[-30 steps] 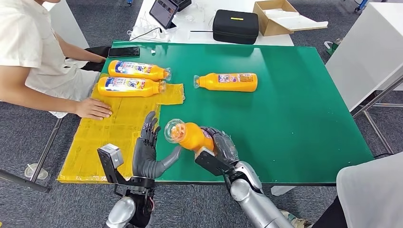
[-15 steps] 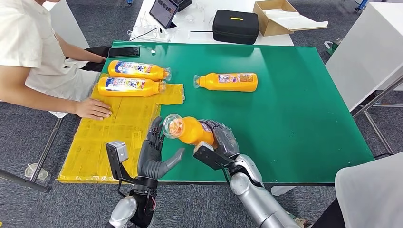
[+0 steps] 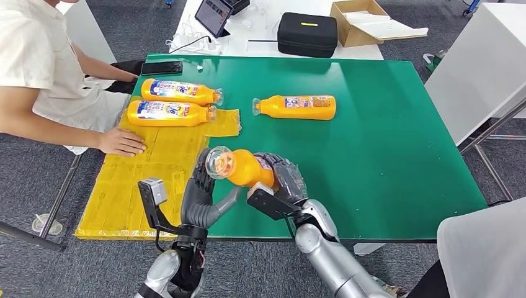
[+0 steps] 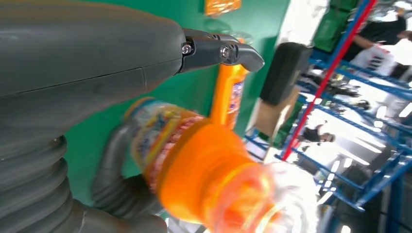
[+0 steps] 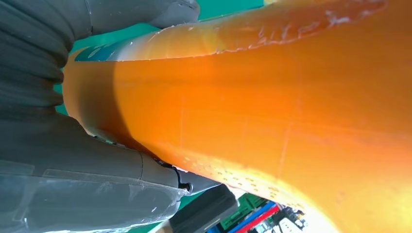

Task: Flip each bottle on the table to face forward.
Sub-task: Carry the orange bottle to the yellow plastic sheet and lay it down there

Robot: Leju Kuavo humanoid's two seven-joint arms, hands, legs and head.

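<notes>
My right hand [image 3: 284,181] grips an orange bottle [image 3: 243,167] by its body, lifted off the green table [image 3: 384,143] with its clear cap pointing left toward my left hand [image 3: 202,195]. That hand stands upright with fingers spread, just beside the cap; I cannot tell if it touches it. In the left wrist view the bottle [image 4: 204,170] is close and blurred in front of that hand [image 4: 87,82]. In the right wrist view its orange body [image 5: 272,102] lies against my right hand [image 5: 77,145]. Another orange bottle [image 3: 296,107] lies on the table farther back. Two labelled bottles [image 3: 180,92] [image 3: 169,113] lie at the far left.
A yellow mat [image 3: 146,180] covers the table's left side. A person sits at the left with a hand [image 3: 122,142] resting on the mat. A phone [image 3: 162,67] lies at the far left corner. Behind the table stand a black case [image 3: 307,34] and a cardboard box [image 3: 363,22].
My right hand has raised the bottle and carried it left, toward my left hand. The left hand has come down a little and stays open beside the cap end.
</notes>
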